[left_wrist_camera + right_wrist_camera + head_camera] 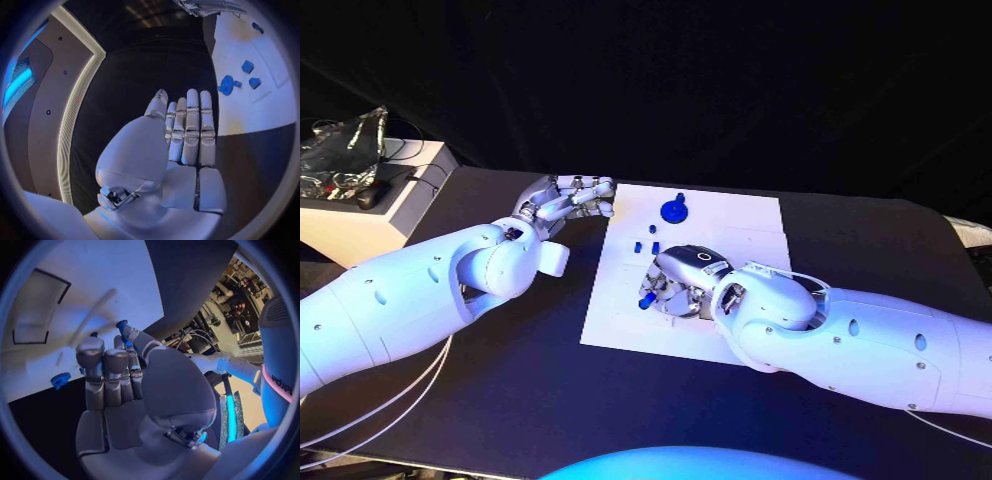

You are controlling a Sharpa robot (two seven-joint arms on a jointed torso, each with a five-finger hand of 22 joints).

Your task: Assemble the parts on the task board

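You have the white task board (733, 215) lying in the middle of the black table (877, 240). Your right hand (678, 282) sits over the board's near half, fingers curled down, with a small blue part (648, 301) pinched at its fingertips; the wrist camera shows a blue piece (122, 326) between the thumb and a finger, so that hand is holding it. A toothed blue bit (60, 379) shows beside the fingers in that same camera (whether it touches the hand, you cannot tell).

Your left hand (564, 199) hangs just off the board's far left edge, over bare table. Its fingers (189, 125) lie straight and side by side, nothing in them.

On the board's far half stands a round blue part (675, 210) with a short stem. Nearer the middle lie 3 small blue pieces (648, 245) close together, just beyond the right hand.

A pale box (387, 205) with crumpled silver foil (343, 150) on it stands at the table's far left corner.
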